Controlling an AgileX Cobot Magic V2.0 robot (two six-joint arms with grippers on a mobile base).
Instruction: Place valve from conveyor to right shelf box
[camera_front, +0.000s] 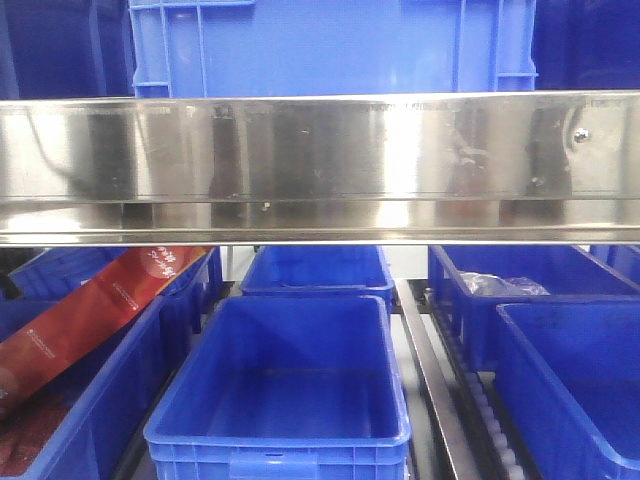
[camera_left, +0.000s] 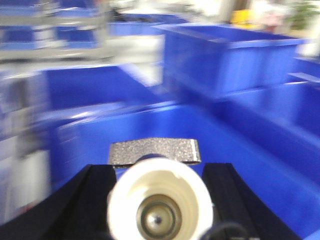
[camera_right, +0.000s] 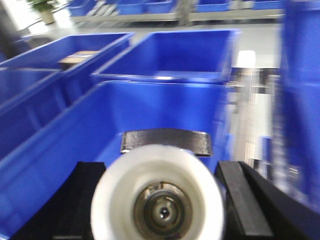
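Note:
In the left wrist view a valve (camera_left: 159, 205) fills the bottom centre, white cap facing the camera and grey lever (camera_left: 154, 151) on top. My left gripper (camera_left: 160, 167) is shut on it, black fingers (camera_left: 95, 200) pressing both sides, above a blue box (camera_left: 240, 150). The right wrist view shows another valve (camera_right: 159, 202) with its dark lever (camera_right: 166, 140), and my right gripper (camera_right: 160, 165) is shut on it over a blue box (camera_right: 95, 120). Both wrist views are motion-blurred. The conveyor is partly in view. Neither gripper shows in the front view.
A steel shelf rail (camera_front: 320, 165) crosses the front view. Below it stand blue boxes: one at the centre (camera_front: 290, 390), one at the right (camera_front: 570, 370), and a left one holding a red packet (camera_front: 90, 310). A roller track (camera_front: 490, 420) runs between boxes.

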